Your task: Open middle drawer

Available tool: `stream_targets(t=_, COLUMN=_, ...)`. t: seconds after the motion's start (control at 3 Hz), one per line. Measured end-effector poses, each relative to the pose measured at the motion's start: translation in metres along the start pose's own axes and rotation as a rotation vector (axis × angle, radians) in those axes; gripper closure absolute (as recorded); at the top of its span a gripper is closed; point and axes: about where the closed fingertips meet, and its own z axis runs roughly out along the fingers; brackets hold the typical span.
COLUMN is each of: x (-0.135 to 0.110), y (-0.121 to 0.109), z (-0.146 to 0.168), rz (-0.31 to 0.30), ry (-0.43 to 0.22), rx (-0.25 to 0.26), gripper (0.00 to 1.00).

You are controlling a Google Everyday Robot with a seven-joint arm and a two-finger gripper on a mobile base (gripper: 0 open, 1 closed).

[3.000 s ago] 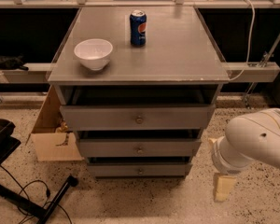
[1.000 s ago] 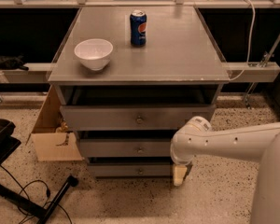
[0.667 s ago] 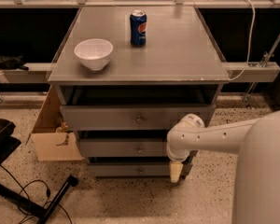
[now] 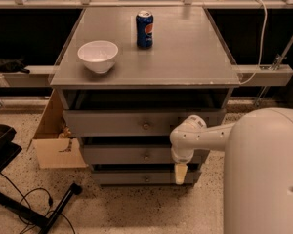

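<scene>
Our arm (image 4: 207, 134) has swung in from the right of the cabinet (image 4: 185, 48), and the gripper (image 4: 180, 174) now hangs low before its right front. The middle drawer (image 4: 115, 155) lies just above and left of the gripper; whether the gripper is parted or closed, we cannot tell.

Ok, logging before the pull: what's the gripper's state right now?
Gripper: cannot be told. It hangs low, right of the knob on the middle drawer, not touching it.

gripper (image 4: 180, 174) just below right end of middle drawer (image 4: 115, 155), bowl (image 4: 98, 55) left of can (image 4: 144, 29)
</scene>
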Motion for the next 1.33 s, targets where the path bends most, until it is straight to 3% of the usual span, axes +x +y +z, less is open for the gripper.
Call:
stream_targets(t=0.33, x=-0.006, y=-0.012, z=0.010, rz=0.007, ry=0.000, rx=-0.002, gripper=0.00)
stream_targets(t=0.67, x=-0.013, y=-0.018, z=0.021, rz=0.011, ry=-0.012, rx=-0.006, gripper=0.17)
stream_targets(t=1.33, x=0.000, y=0.006, z=0.014, rz=0.065, ry=-0.053, rx=-0.015, gripper=0.63)
